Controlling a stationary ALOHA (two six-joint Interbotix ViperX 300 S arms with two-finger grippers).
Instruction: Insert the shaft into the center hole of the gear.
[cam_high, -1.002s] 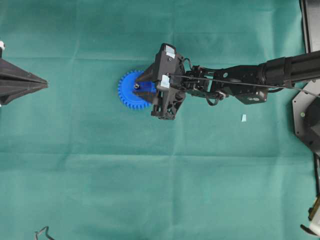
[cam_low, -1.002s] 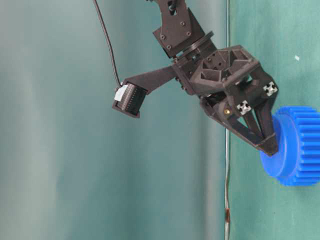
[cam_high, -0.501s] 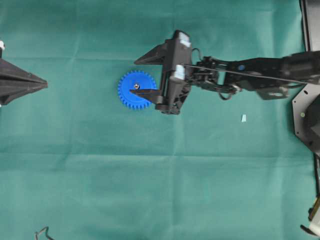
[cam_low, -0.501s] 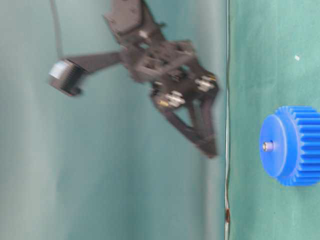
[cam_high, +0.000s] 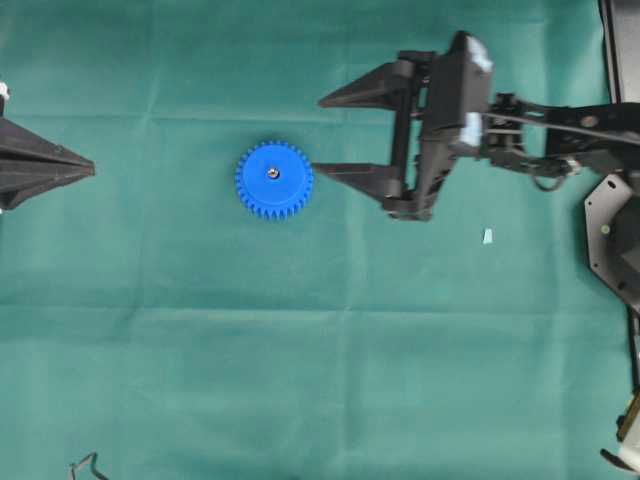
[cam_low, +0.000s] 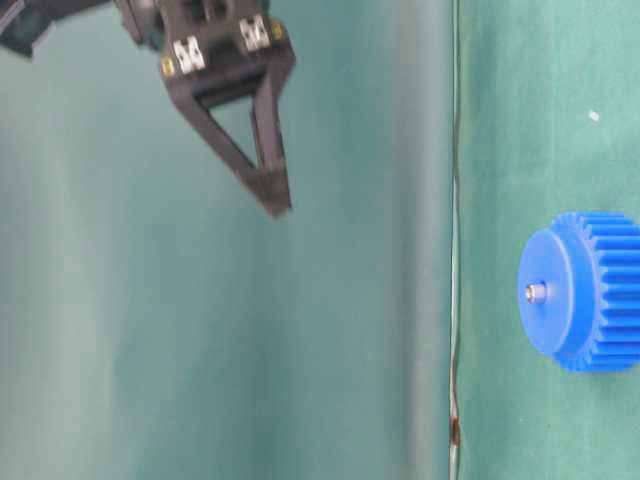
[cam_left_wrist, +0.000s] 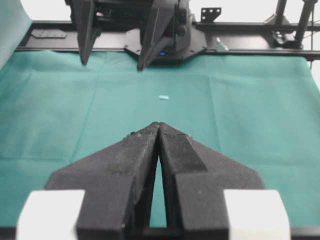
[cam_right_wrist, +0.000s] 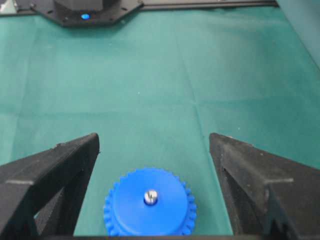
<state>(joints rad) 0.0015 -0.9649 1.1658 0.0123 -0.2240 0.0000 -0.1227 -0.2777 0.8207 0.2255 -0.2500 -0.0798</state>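
Green cloth is lying under the gear, shaft seated in its hub. We are holding our right gripper wide open and empty, the gear just beyond its fingertips; we should be withdrawing straight, touching nothing.

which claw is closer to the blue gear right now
Right. The right claw hangs open just beside the gear, raised off the cloth; the left claw sits shut, far off at the opposite edge.

Green cloth-covered table, blue gear lying flat left of centre, small pale scrap towards the right edge, thin wire at the near-left corner
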